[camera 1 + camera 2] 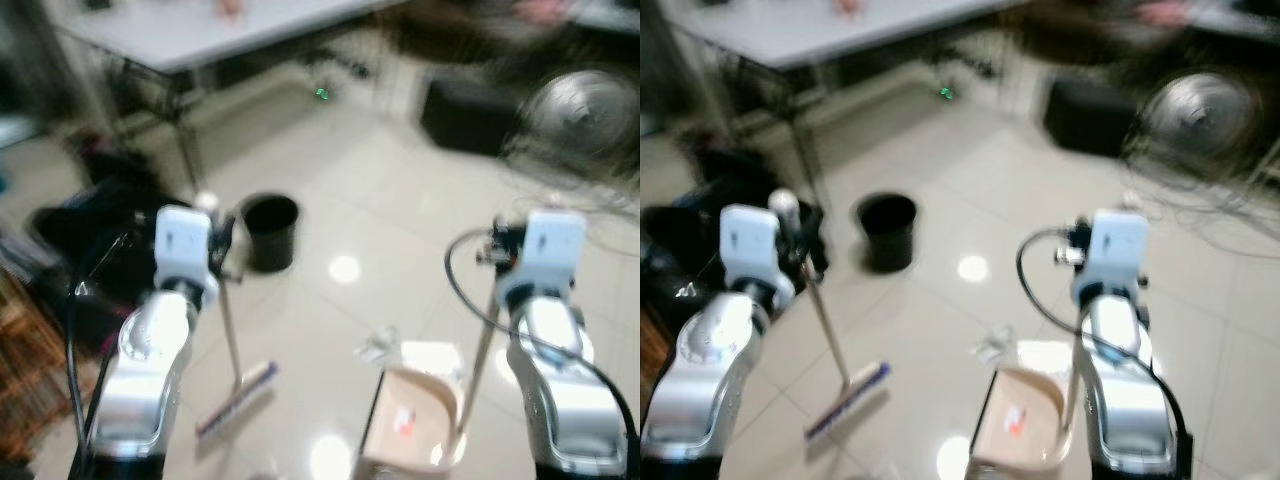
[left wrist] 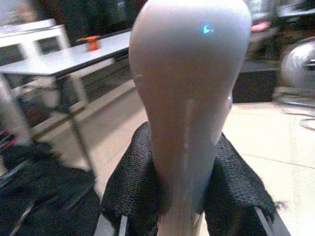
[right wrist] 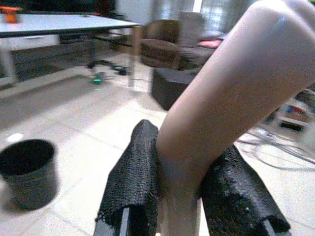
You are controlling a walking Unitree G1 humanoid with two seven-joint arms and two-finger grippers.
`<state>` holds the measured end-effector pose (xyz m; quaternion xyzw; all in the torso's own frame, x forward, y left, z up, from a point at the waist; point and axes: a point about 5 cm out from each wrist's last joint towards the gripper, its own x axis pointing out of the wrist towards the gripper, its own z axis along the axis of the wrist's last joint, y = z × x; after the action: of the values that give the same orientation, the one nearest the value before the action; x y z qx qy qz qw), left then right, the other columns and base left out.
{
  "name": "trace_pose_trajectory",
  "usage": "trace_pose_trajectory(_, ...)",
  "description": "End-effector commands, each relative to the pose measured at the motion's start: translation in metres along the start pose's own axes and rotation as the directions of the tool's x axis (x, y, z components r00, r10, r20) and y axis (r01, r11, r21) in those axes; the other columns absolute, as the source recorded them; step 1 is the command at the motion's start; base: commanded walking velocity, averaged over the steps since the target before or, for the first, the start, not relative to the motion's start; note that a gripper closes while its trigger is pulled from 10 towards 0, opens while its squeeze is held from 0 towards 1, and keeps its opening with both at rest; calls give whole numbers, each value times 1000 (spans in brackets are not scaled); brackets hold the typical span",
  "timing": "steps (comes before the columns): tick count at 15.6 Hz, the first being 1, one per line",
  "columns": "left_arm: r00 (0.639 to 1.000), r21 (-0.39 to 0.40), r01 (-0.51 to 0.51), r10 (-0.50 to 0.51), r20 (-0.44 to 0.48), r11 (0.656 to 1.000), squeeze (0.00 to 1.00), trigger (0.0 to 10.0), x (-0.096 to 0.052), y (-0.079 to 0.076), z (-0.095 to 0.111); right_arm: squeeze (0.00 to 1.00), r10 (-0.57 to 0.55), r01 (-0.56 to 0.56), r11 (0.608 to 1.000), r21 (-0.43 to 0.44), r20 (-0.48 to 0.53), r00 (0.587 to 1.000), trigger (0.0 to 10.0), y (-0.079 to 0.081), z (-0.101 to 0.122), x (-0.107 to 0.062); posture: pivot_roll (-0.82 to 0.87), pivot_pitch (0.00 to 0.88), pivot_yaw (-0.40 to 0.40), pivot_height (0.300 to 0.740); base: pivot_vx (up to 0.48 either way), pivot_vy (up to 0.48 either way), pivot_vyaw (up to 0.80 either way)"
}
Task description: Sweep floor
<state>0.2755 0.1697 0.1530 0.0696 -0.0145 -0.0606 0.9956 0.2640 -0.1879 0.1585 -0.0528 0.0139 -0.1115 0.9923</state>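
Beige broom handle [image 2: 189, 98] pinched in left claw [image 2: 187, 196] | dustpan handle [image 3: 231, 98] pinched in right claw [image 3: 189, 196]

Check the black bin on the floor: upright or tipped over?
Upright. The black bin stands on its base on the tiled floor with its round mouth facing up; the right wrist view shows the same. Its contents cannot be told.

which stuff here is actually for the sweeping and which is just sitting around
For the job:
- broom, handle held in the left gripper
- dustpan, handle held in the right gripper
- crumpled litter on the floor by the dustpan
- black bin, likely for the sweepings

Just lying about:
- white table
- fan
- black bags
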Motion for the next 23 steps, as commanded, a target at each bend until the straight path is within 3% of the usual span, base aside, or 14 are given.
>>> trace_pose_trajectory(1,999,18,-2,1,46,1000,0,10000,1,1,10,0,9,-9,1000,6,0,1000,10000,0,3,2,57,0,7,740,0,255,-800)
trace_pose_trajectory(11,997,48,56,-59,47,997,0,10000,11,0,14,0,-31,33,998,46,-41,999,10000,-4,-5,-7,46,0,53,740,0,402,0)
trace_pose_trajectory(14,997,51,65,-67,49,997,0,10000,11,1,14,0,-38,40,998,48,-39,999,10000,-4,-5,-8,39,0,58,740,0,405,-610)
trace_pose_trajectory(15,991,111,93,-102,81,989,0,10000,12,-3,18,0,-47,49,997,56,-33,998,10000,-5,-3,-8,39,0,59,740,0,0,0)
trace_pose_trajectory(16,990,113,105,-114,79,988,0,10000,12,-5,18,0,-47,48,997,57,-31,998,10000,-5,-3,-8,41,0,61,740,0,-480,0)
trace_pose_trajectory(19,989,104,119,-126,73,987,0,10000,12,-8,17,0,-55,58,996,61,-44,998,10000,-5,-5,-8,39,0,64,740,0,-451,0)
trace_pose_trajectory(21,991,52,114,-118,66,992,0,10000,13,-8,15,0,-65,69,995,71,-53,996,10000,-8,-5,-8,34,0,67,740,0,0,0)
trace_pose_trajectory(23,992,57,110,-114,62,992,0,10000,14,-7,14,0,-62,64,995,71,-36,997,10000,-9,-1,-7,27,0,70,740,0,0,0)
